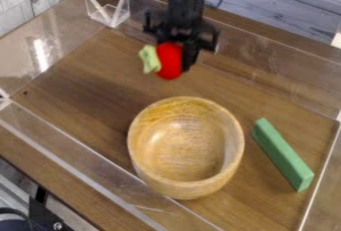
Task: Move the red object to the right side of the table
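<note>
The red object (170,61), a small rounded strawberry-like toy with a pale green leafy end on its left, hangs above the brown wood-grain table (80,86) near the middle back. My gripper (177,51) points straight down and is shut on the red object, its black fingers (193,38) clamped over the toy's top. The toy is lifted off the tabletop, just behind the wooden bowl.
A large wooden bowl (186,145) sits in the front middle. A flat green rectangular block (282,153) lies to its right. Clear plastic walls (94,185) edge the table, with a clear bracket (107,8) at the back left.
</note>
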Controlling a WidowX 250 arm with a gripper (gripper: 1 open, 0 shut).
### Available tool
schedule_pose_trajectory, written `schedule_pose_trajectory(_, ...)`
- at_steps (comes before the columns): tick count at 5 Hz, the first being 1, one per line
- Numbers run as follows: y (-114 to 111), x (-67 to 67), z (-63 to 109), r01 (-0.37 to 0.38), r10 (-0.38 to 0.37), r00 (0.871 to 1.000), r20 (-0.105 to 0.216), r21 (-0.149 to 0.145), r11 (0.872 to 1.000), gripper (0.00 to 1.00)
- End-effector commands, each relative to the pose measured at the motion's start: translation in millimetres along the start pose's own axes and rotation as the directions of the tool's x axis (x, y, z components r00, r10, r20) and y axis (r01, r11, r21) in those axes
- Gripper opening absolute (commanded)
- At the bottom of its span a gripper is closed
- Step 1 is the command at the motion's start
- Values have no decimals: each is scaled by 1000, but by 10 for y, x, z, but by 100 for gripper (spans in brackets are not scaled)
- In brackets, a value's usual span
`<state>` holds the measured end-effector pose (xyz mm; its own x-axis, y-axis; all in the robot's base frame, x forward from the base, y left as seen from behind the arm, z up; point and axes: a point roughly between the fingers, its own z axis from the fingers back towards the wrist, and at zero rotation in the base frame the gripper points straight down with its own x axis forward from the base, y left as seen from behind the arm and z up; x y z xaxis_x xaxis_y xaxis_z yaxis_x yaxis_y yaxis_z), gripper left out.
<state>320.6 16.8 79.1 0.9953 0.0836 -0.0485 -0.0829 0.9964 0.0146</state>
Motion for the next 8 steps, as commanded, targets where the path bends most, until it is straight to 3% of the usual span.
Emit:
schedule_pose_trajectory(1,-383,19,485,34,-35,993,110,18,999,0)
schedule_pose_trajectory(2,-723,-58,659,54,-58,989,137,31,998,0)
schedule_pose_trajectory(3,-1019,-56,609,32,-35,987,155,19,999,0)
schedule_pose_trajectory(4,-1181,-102,518,-12,10,986,166,7,1000,0)
schedule_pose_trajectory(5,-1289,-134,447,-44,45,984,175,-13,999,0)
schedule_pose_trajectory(7,-1465,-238,318,-91,93,978,188,-22,996,0)
schedule_pose_trajectory(8,-1404,-195,219,-93,96,977,189,-20,995,0)
